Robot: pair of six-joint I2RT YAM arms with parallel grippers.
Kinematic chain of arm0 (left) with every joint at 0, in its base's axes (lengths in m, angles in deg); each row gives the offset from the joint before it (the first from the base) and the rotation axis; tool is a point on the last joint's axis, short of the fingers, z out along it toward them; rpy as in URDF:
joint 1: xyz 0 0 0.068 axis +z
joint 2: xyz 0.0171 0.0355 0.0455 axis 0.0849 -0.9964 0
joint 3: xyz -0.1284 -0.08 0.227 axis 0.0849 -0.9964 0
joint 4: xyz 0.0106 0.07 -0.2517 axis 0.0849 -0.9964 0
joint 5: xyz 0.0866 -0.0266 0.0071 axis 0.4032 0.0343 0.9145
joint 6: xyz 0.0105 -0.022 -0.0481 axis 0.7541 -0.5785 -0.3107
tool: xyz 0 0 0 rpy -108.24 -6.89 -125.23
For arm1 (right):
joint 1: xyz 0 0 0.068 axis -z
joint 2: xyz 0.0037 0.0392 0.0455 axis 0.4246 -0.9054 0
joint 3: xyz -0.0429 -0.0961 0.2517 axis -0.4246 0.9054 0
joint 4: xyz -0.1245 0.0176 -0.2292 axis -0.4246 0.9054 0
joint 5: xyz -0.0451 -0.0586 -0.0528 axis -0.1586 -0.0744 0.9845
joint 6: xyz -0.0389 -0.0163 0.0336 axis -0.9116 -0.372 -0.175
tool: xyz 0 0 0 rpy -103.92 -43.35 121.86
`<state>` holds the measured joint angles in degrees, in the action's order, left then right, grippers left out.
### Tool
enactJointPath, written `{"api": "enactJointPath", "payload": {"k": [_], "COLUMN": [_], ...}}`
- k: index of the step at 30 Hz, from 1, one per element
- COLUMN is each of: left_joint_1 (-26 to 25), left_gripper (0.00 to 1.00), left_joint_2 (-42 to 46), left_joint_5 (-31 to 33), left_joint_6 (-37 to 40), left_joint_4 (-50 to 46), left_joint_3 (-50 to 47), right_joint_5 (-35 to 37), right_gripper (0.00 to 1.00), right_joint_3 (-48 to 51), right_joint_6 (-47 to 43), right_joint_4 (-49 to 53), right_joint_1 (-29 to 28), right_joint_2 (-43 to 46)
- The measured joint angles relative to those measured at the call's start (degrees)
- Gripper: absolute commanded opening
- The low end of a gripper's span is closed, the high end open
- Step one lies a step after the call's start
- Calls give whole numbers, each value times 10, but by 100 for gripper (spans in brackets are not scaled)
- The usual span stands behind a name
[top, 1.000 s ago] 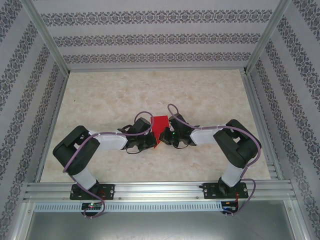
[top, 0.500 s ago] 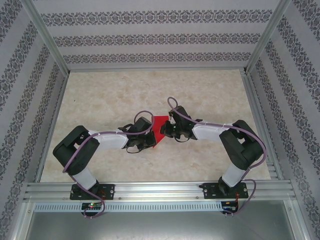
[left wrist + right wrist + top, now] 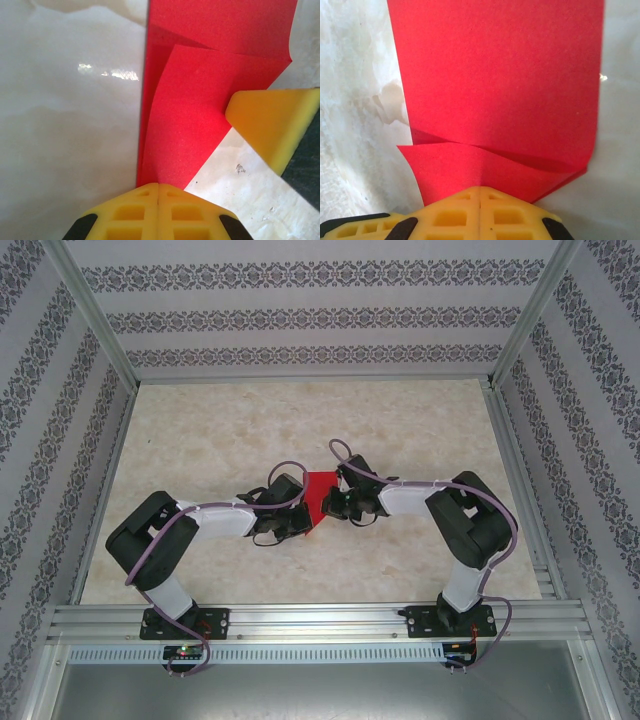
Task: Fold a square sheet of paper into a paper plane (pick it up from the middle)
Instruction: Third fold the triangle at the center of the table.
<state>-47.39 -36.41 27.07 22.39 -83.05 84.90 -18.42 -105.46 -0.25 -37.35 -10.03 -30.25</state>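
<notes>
The square sheet of paper point(image 3: 318, 492) is bright red and partly folded, held just above the marbled table point(image 3: 220, 430) between both arms. My left gripper point(image 3: 158, 185) is shut on its narrow lower tip, also the left gripper point(image 3: 302, 522) from above. My right gripper point(image 3: 479, 189) is shut on a folded-over flap at the sheet's edge point(image 3: 495, 80), and its yellow finger point(image 3: 272, 120) shows in the left wrist view beside the red paper point(image 3: 200, 90). From above, the right gripper point(image 3: 334, 502) sits right against the sheet. The paper plane is not finished yet.
Patterned walls and aluminium rails point(image 3: 300, 625) enclose the table on all sides. Purple cables point(image 3: 345, 452) loop over both wrists near the sheet. Bare tabletop lies behind and to either side of the arms.
My right arm has moved slightly back. The red sheet looks about the same. The left arm has stayed put.
</notes>
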Motion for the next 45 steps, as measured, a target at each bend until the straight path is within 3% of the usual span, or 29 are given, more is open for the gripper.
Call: {"api": "enactJointPath", "payload": {"k": [14,22,27,34,45], "left_joint_1": [0,0,0,0,0], "left_gripper": [0,0,0,0,0], "left_joint_2": [0,0,0,0,-1], "left_joint_5": [0,0,0,1,3], "left_joint_6": [0,0,0,0,0], "left_joint_4": [0,0,0,0,0], "left_joint_3": [0,0,0,0,0], "right_joint_5": [35,39,16,2,-41], "right_gripper": [5,5,1,0,0], "right_joint_3": [-18,-12,-4,0,-4], "right_joint_6": [-28,-40,-24,-8,-15], "right_joint_4": [48,36,11,0,-7], "right_joint_1": [69,-5,-45,-46,0], "right_joint_2": [17,121,75,18,-14]}}
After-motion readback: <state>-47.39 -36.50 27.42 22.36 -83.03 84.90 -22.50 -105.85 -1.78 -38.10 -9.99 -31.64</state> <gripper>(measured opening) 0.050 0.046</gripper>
